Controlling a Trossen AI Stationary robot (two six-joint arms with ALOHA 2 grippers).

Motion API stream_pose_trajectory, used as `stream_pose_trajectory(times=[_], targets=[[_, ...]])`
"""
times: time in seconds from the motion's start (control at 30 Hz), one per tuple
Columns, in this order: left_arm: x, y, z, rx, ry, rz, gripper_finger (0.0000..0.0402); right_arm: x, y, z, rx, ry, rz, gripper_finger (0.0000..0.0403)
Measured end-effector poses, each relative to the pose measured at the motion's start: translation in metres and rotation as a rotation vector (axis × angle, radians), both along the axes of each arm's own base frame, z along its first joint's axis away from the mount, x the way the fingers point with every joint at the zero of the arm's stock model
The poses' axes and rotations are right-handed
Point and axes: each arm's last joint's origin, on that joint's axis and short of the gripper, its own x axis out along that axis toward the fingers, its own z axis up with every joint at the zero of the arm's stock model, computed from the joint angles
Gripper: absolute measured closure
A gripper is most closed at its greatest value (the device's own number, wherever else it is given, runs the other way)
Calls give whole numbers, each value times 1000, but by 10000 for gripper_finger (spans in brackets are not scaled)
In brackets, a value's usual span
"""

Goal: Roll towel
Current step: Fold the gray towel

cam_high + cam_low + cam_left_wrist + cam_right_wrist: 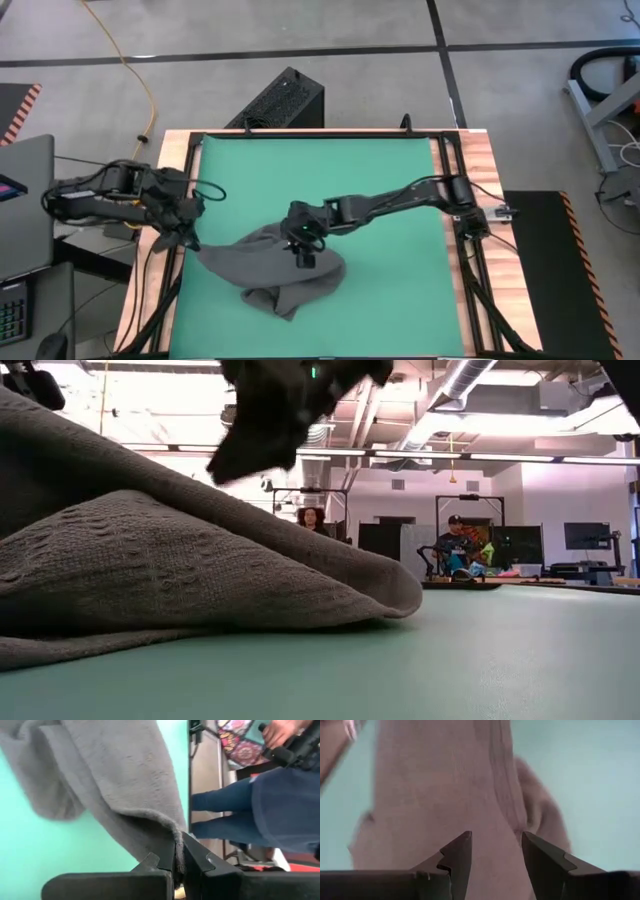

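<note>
Surroundings: green mat [380,200] covers the surface [485,170]; a black box [280,100] sits on the floor beyond its far edge; a laptop [25,200] lies outboard of the left arm.
People: the low view shows two people [312,517] [456,540] in the room well beyond the surface; the left wrist view shows a person in jeans [235,815] standing just off the surface edge.
Towel: dark grey towel [270,265] lies bunched on the mat's near-left part, one corner drawn out toward the left tool.
In the way: nothing stands between either tool and the cloth; the heap of towel itself fills most of the low view's left side.
Left tool: left tool [178,865] sits at the mat's left edge, fingers pressed together, pinching the towel's edge between them; the cloth hangs away from it in a taut fold.
Right tool: right tool [495,855] hovers directly over the middle of the heap, fingers spread, cloth just ahead of the tips; contact cannot be told.
View differences: only the left wrist view shows the pinch itself. Only the high view shows the towel's whole outline and both arms. The low view shows the right tool [280,420] raised clear above the cloth's fold.
</note>
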Motion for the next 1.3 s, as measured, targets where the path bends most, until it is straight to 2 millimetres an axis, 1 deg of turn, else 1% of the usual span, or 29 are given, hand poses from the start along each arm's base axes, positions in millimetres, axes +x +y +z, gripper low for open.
stream_pose_trajectory(times=[0.13,0.2,0.3,0.37,0.47,0.67,0.87,1.0,1.1,1.23,1.3], targets=[[0,-1,-1,27,9,11,401,11,-8,-29,27,45,28,207],[0,-1,-1,41,11,18,401,15,-12,-40,32,58,30,207],[1,-1,-1,58,12,27,401,17,-15,-51,42,77,35,207],[1,-1,-1,64,12,32,401,19,-18,-53,43,75,29,207],[1,0,-1,77,11,43,401,23,-24,-50,45,22,17,207],[1,0,-2,102,3,48,401,33,-32,-32,-7,-185,74,207],[2,1,-1,116,0,78,401,36,-43,-26,-12,-252,60,207],[13,1,2,131,-57,100,401,36,-49,-26,-25,-259,73,207],[25,1,3,134,-77,97,401,37,-47,-25,-20,-269,84,207],[47,-2,4,123,-115,54,401,36,-46,-26,-16,-257,82,207],[58,-4,11,93,-143,2,401,35,-47,-28,-17,-238,77,207]])
